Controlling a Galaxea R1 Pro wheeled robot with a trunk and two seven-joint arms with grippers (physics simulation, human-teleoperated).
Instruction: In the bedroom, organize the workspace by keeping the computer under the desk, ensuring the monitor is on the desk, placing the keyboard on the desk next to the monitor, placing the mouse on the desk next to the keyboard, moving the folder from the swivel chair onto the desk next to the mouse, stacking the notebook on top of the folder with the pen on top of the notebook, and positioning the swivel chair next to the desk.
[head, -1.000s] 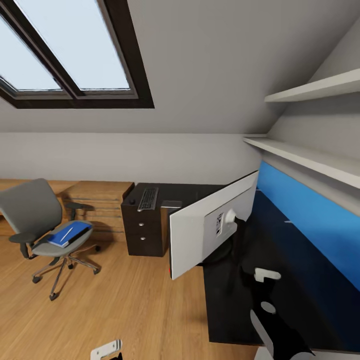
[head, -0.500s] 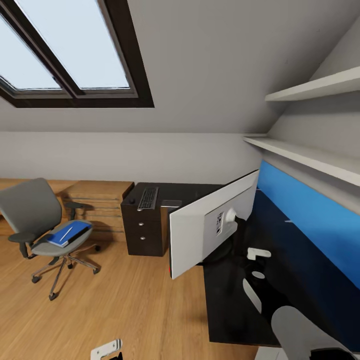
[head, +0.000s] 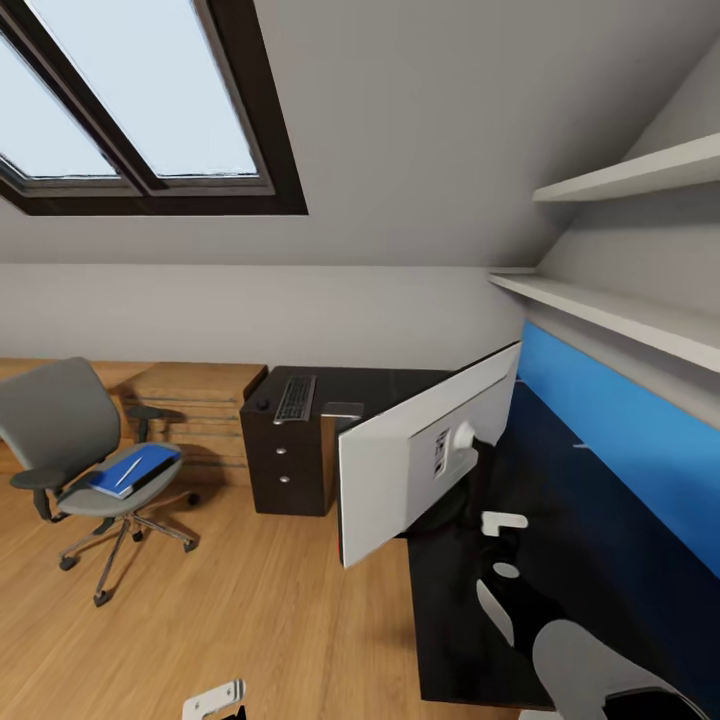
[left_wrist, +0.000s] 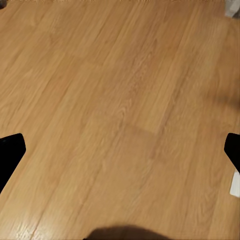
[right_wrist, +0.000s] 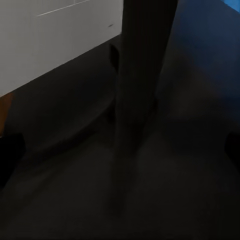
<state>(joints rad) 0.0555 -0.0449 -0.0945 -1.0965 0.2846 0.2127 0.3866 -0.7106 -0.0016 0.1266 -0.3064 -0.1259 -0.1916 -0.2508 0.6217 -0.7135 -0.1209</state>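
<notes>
Both grippers' jaws wide apart

We see a black counter (head: 450, 640) carrying the monitor (head: 425, 455) on its stand; the keyboard (head: 296, 397) lies on its far end. On the wood floor (head: 250, 620) stands the chair (head: 85, 470).
</notes>
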